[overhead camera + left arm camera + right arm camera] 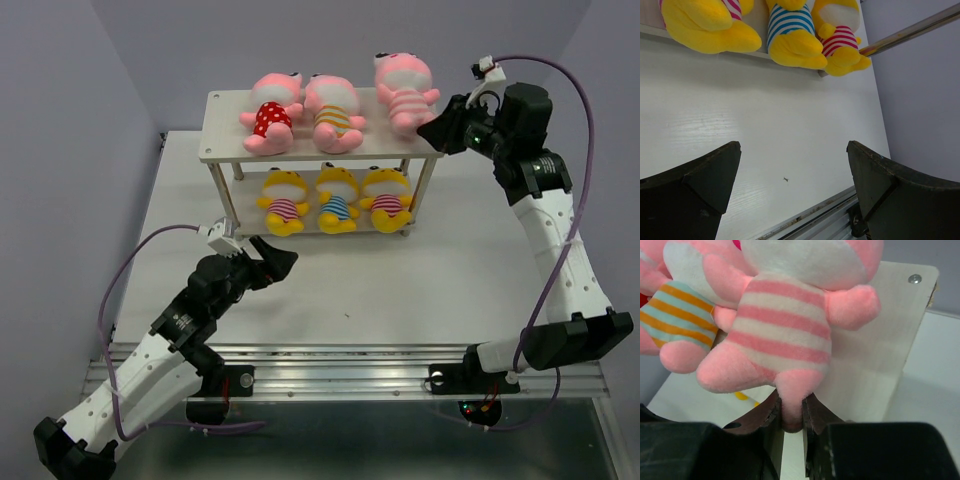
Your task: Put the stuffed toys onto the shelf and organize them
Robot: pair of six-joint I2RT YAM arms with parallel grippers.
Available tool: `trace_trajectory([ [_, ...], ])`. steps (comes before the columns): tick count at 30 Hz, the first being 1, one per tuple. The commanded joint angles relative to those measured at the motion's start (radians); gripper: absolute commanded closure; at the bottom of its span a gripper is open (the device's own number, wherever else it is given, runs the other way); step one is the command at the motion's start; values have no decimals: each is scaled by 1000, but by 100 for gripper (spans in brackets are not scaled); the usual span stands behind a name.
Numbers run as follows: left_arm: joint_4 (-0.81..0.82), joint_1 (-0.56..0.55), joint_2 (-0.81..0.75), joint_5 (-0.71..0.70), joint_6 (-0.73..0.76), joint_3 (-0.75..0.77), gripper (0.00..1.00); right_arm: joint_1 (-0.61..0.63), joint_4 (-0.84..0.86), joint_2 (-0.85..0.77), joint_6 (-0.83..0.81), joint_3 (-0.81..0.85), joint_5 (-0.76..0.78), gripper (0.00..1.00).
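The wooden shelf [225, 110] stands at the back of the table. Its top board holds three pink toys: red-dotted [270, 115], orange-striped [333, 113] and pink-striped [404, 92]. Three yellow toys [337, 200] sit on the lower board and show in the left wrist view [792, 37]. My right gripper [437, 130] is at the shelf's right end, shut on a leg of the pink-striped toy [785, 335]; its fingers [816, 415] pinch that leg. My left gripper [275, 262] is open and empty over the table before the shelf, its jaws wide apart [792, 165].
An aluminium rail [350, 365] runs along the near table edge. Purple cables loop from both wrists. Grey walls close in on the left, back and right. A shelf leg [912, 31] crosses the left wrist view's upper right.
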Motion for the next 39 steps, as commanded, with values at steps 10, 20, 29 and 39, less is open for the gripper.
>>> trace_trajectory([
  [10,35,-4,-28,-4,-3,-7,1,58,-56,51,220,141,245,77],
  [20,34,-4,-23,-7,0,-13,1,67,-105,72,220,170,156,76],
  [29,28,-4,-31,-9,0,-13,1,76,-98,59,222,127,136,75],
  [39,23,-4,-43,-12,-1,-18,1,76,-99,61,208,124,99,73],
])
